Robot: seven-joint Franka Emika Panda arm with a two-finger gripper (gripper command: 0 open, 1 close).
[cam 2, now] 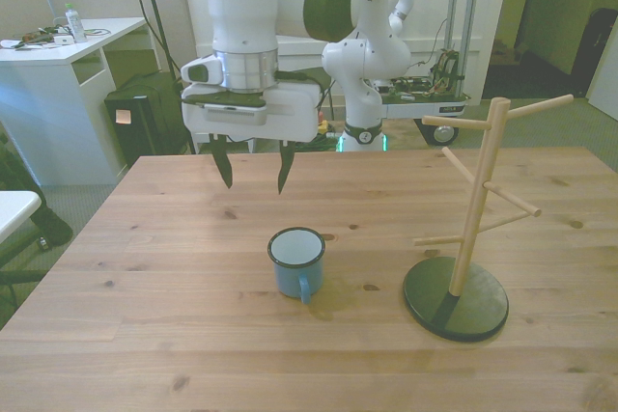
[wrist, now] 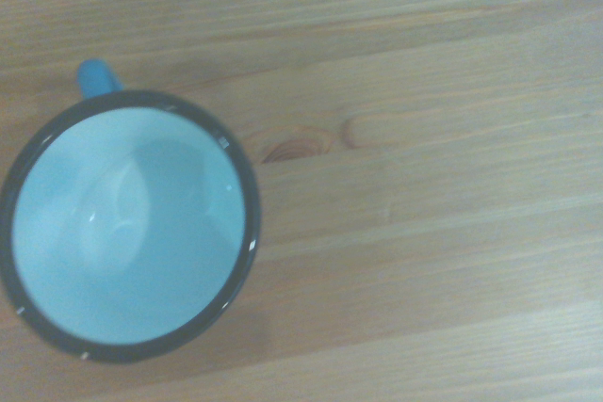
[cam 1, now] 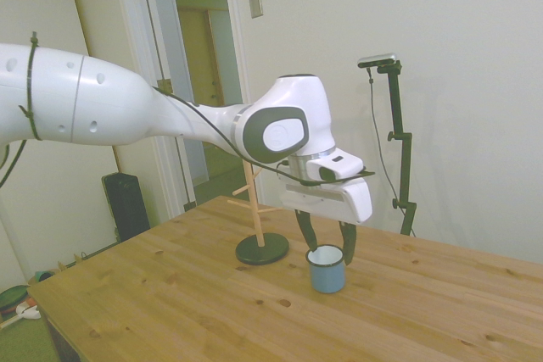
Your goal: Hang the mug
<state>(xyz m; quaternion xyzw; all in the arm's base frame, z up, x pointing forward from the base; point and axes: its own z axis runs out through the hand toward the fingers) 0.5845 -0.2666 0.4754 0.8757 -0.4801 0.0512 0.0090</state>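
Observation:
The light-blue mug (cam 2: 297, 262) with a dark rim stands upright on the table, its handle turned toward the front edge. It also shows in the side view (cam 1: 327, 269) and, from straight above, in the wrist view (wrist: 127, 225). My gripper (cam 2: 254, 176) hangs open above the table, a little behind the mug and toward the front view's left. In the side view the gripper (cam 1: 327, 243) hovers just over the mug's rim, holding nothing. The wooden peg stand (cam 2: 473, 211) (cam 1: 254, 226) on a dark round base rises at the front view's right, also visible behind the arm.
The wooden table (cam 2: 154, 335) stretches wide around the mug. Behind the table stand a white desk (cam 2: 58, 55), a chair (cam 2: 261, 55) and a small white cart (cam 2: 222, 103).

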